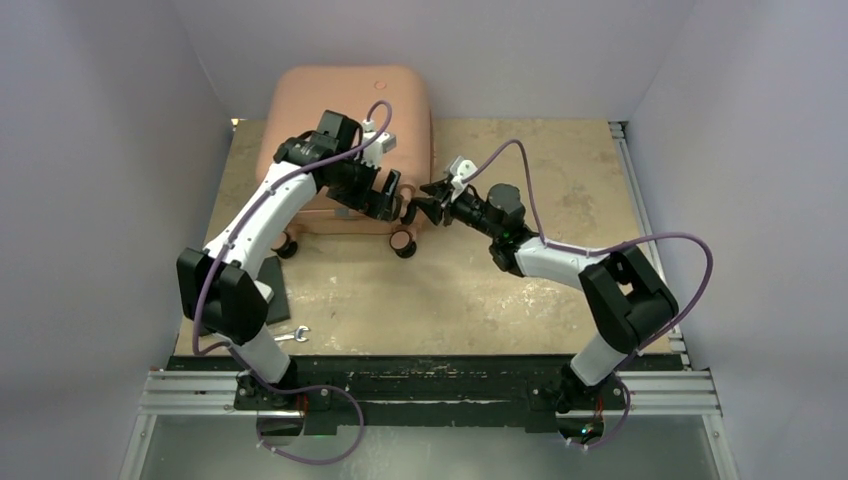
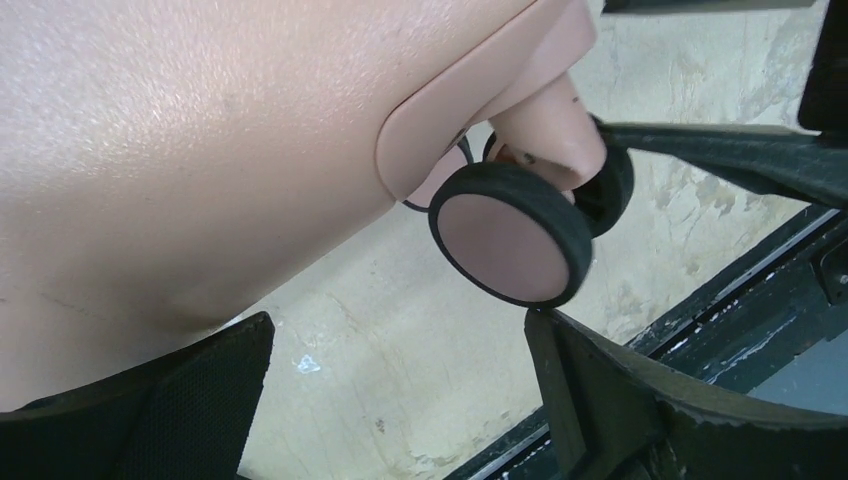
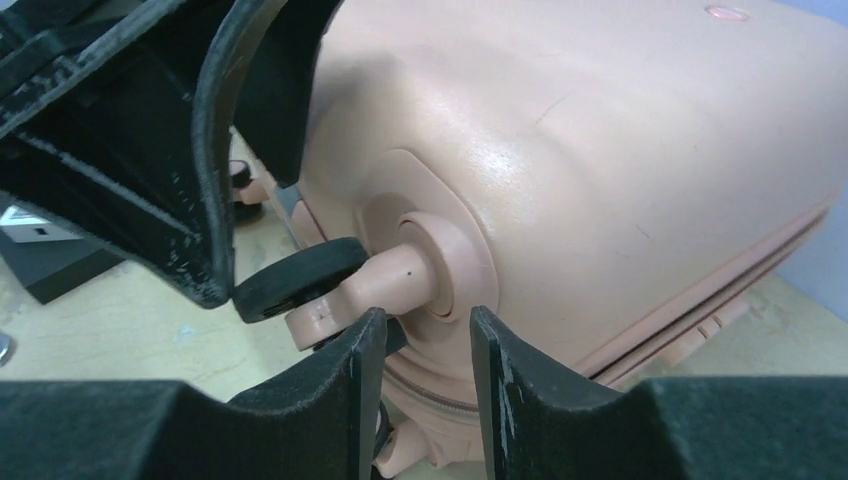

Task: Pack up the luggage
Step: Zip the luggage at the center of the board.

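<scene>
Left tool (image 2: 390, 335) spread wide, right tool (image 3: 420, 325) half-spread

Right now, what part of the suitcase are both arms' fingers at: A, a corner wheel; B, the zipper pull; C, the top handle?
A: a wheel of the luggage sits just beyond the left fingers, and the right fingers are right by its stem.

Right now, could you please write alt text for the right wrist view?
A closed salmon-pink suitcase fills the frame, lying on the table with one caster wheel jutting out. The right gripper sits below the wheel's stem, jaws slightly apart; the left gripper hangs open at upper left.
</scene>
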Controlling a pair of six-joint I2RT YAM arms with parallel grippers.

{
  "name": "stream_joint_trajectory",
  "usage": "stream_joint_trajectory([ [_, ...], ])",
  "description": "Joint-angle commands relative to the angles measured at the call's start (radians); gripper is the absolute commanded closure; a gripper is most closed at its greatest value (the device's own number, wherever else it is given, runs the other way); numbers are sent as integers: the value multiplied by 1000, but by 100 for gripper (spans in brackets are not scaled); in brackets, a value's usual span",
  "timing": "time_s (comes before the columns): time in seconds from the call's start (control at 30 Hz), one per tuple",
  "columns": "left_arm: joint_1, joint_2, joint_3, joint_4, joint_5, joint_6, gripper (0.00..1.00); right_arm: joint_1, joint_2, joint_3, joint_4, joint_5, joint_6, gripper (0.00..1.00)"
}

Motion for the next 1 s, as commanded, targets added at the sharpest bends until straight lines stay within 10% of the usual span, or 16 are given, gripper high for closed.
stream_joint_trajectory([
  [0.0, 10, -87, 3, 90, 22, 23, 1, 93, 17, -2, 12, -176, 54, 59],
  [0.27, 11, -142, -26, 89, 61, 45, 1, 143, 20, 7, 38, -300, 144, 59],
  [0.63, -85, -114, -14, 127, -125, 80, 1, -185, -263, -2, -293, -484, -40, 51],
  [0.97, -157, -54, 39, 137, -136, 64, 1, -323, -323, -131, -139, -430, 65, 48],
])
